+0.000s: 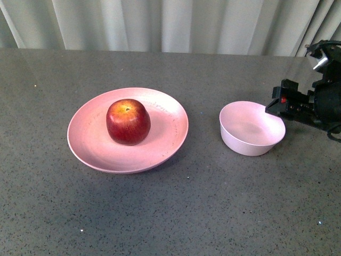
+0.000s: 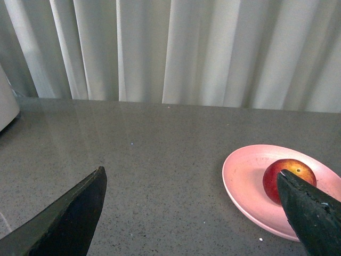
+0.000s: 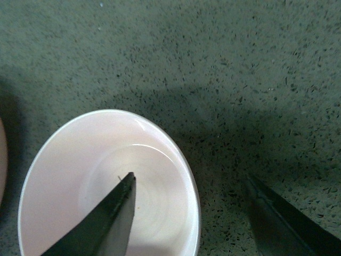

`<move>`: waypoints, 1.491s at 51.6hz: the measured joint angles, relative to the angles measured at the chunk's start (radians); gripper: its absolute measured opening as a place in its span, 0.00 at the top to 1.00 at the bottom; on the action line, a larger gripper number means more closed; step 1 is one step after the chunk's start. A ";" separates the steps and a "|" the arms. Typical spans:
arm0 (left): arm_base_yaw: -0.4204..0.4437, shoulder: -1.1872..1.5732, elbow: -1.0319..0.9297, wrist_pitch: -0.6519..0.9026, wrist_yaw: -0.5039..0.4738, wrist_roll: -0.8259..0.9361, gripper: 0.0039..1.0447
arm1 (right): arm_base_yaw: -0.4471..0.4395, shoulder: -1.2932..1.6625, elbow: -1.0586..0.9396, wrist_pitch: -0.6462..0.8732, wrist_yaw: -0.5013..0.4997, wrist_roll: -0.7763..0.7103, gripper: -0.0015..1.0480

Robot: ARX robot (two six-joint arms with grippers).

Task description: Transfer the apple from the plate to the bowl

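The dark red apple [image 1: 128,121] sits upright on the wide pale pink plate [image 1: 170,138] left of centre. The small empty pink bowl [image 1: 250,128] stands to the plate's right. My right gripper [image 1: 273,105] hovers at the bowl's right rim, open and empty. In the right wrist view the right gripper [image 3: 191,178] straddles the bowl's rim [image 3: 193,186], one finger over the bowl [image 3: 80,176], the other over the table. My left gripper [image 2: 192,176] is open and empty, away from the plate [image 2: 240,181]. The apple [image 2: 277,173] is partly hidden behind one finger [image 2: 311,213].
Grey speckled tabletop [image 1: 186,213] all around. Pale curtains [image 1: 160,24] hang along the table's far edge. A white object [image 2: 6,104] stands at the edge of the left wrist view.
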 joint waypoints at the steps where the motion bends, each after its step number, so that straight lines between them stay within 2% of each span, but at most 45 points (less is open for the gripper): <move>1: 0.000 0.000 0.000 0.000 0.000 0.000 0.08 | -0.005 -0.010 -0.007 0.007 -0.005 -0.002 0.39; 4: 0.000 0.000 0.000 0.000 0.000 0.000 0.08 | -0.015 -0.047 -0.030 0.029 -0.003 -0.017 0.31; 9: 0.000 0.000 0.000 0.000 0.000 0.000 0.08 | -0.057 -0.167 -0.109 0.090 -0.019 -0.080 0.11; 11: 0.000 0.000 0.000 0.000 0.000 0.000 0.08 | -0.071 -0.203 -0.132 0.103 -0.022 -0.093 0.08; 18: 0.000 0.000 0.000 0.000 0.000 0.000 0.08 | -0.202 -0.410 -0.259 0.148 -0.110 -0.096 0.09; 21: 0.000 0.000 0.000 0.000 0.000 0.000 0.08 | -0.237 -0.458 -0.281 0.153 -0.118 -0.087 0.09; 30: 0.000 0.000 0.000 0.000 0.000 0.000 0.08 | -0.257 -0.480 -0.295 0.174 -0.110 -0.084 0.09; 33: 0.000 0.000 0.000 0.000 0.000 0.000 0.08 | -0.233 -0.462 -0.393 0.451 0.008 -0.145 0.22; 36: 0.000 0.000 0.000 0.000 0.000 0.000 0.08 | -0.216 -0.487 -0.484 0.617 0.045 -0.180 0.34; 38: 0.000 0.000 0.000 0.000 0.000 0.000 0.08 | -0.204 -0.525 -0.531 0.664 0.055 -0.192 0.42; 42: 0.000 0.000 0.000 0.000 0.000 0.000 0.08 | -0.186 -0.603 -0.607 0.679 0.079 -0.204 0.59; 46: 0.000 0.000 0.000 0.000 0.000 0.000 0.08 | -0.177 -0.640 -0.651 0.678 0.090 -0.209 0.69; 51: 0.000 0.000 0.000 0.000 0.000 0.000 0.08 | -0.153 -0.718 -0.723 0.665 0.104 -0.215 0.89; 54: 0.000 0.000 0.000 0.000 0.000 0.000 0.08 | -0.146 -0.755 -0.748 0.656 0.110 -0.216 0.97; 62: 0.000 0.000 0.000 0.000 0.000 0.000 0.08 | -0.125 -0.842 -0.802 0.622 0.144 -0.220 0.98; 63: 0.000 0.000 0.000 0.000 0.000 0.000 0.08 | -0.069 -0.883 -0.865 0.653 0.188 -0.220 0.98; 77: 0.000 0.000 0.000 0.000 0.000 0.000 0.08 | -0.066 -1.067 -0.926 0.517 0.193 -0.220 0.98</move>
